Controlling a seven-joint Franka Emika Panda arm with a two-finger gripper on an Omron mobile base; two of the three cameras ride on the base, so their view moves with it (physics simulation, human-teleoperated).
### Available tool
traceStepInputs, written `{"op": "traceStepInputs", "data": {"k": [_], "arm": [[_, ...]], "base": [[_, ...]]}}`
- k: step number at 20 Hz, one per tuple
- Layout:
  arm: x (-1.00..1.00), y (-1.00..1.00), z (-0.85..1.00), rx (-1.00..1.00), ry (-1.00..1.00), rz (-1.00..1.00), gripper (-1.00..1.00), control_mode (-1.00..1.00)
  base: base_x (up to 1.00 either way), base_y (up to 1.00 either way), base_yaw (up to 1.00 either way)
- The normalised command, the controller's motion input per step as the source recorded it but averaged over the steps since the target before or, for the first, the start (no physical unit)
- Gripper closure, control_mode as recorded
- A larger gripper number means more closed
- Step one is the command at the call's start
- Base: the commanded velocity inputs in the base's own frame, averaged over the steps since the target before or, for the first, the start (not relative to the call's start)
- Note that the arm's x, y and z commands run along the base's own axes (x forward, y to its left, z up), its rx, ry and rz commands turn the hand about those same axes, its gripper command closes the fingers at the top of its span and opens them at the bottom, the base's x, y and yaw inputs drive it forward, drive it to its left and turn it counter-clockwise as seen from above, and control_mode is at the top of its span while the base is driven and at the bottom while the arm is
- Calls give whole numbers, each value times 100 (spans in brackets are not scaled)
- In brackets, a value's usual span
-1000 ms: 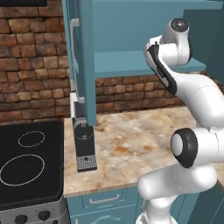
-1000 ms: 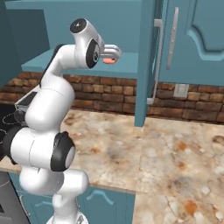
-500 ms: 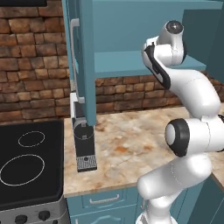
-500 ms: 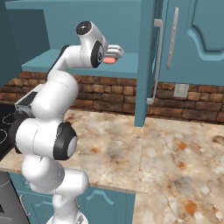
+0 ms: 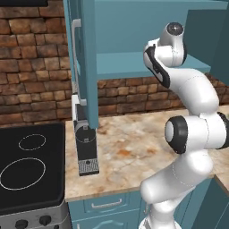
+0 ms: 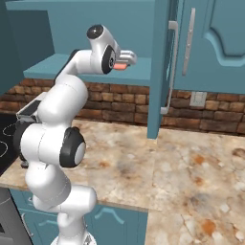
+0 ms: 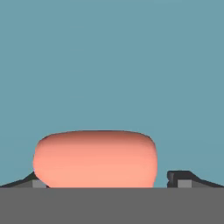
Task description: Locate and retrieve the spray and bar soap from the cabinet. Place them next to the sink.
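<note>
Right, going view by view:

Left base view, arm: rises from lower right, elbow bent, wrist up at the cabinet [image 5: 147, 36] shelf level; hand end hidden behind the arm's own wrist.
Left base view, cabinet: teal, door [image 5: 85, 58] swung open toward us w/ pale bar handle [image 5: 76, 58] on its edge; shelf bare where visible.
Left base view, counter: marbled beige countertop [image 5: 129, 147]; dark coffee machine [image 5: 86, 147] stands below the open door, just beside the black stovetop [image 5: 31, 165].
Right base view, gripper [image 6: 125, 60]: reaches over the front of the cabinet shelf, pale fingers pointing right.
Right base view, bar soap [image 6: 119, 66]: salmon-orange sliver at the fingers, above the shelf edge (contact too small to judge here).
Right base view, rest: brick backsplash [image 6: 119, 103] under the shelf, wall outlet [image 6: 197, 99] further right.
Hand view, bar soap [image 7: 96, 158]: big rounded salmon block between the two dark tips, teal cabinet surface behind it.
Hand view, grip: left tip touches the soap's side; right tip stands apart w/ a gap, so the jaws look spread a bit wider than the bar, not pinching it.
</note>
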Motion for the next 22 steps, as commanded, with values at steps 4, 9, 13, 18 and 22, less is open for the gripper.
{"op": "traceStepInputs", "data": {"k": [4,9,13,18,22], "arm": [[0,-1,-12,1,-1,0,-100,-100],[0,0,-1,0,0,0,100,-100],[0,0,0,0,0,0,100,-100],[0,1,0,0,0,0,100,-100],[-14,5,3,4,-1,-2,100,-100]], "base": [[0,0,0],[0,0,0],[0,0,0],[0,0,0],[0,0,0]]}}
